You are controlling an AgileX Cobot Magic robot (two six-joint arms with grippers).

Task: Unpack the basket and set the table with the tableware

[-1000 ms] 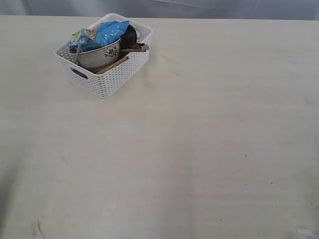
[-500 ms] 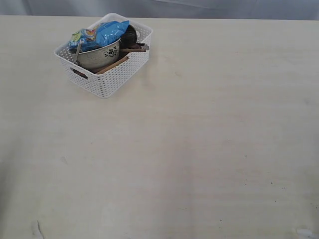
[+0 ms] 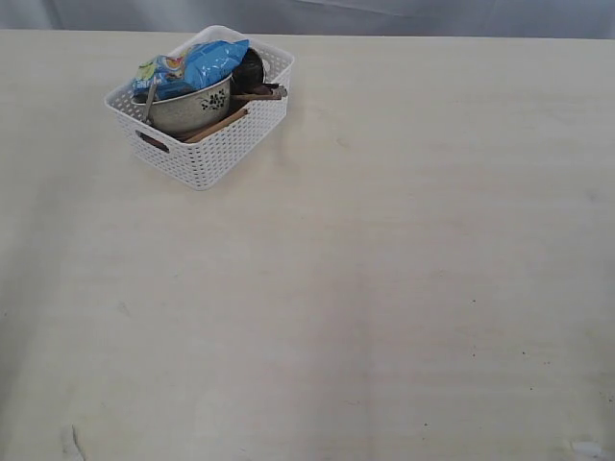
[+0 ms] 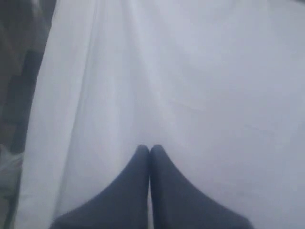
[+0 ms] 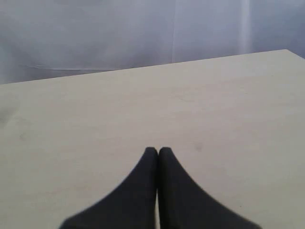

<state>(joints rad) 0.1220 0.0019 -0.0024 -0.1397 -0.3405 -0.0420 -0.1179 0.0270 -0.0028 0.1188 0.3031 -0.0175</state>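
Observation:
The white woven-look basket stands at the far left of the beige table. Inside it sits a cream bowl with a dark pattern, a blue snack bag on top, wooden chopsticks along its front, a steel utensil handle leaning at the left and dark items at the back. Neither arm appears in the exterior view. My left gripper is shut and empty, facing a pale cloth. My right gripper is shut and empty above bare tabletop.
A grey-white curtain hangs behind the table's far edge. The right wrist view shows that far edge and the table's corner. Small worn marks sit at the table's near edge.

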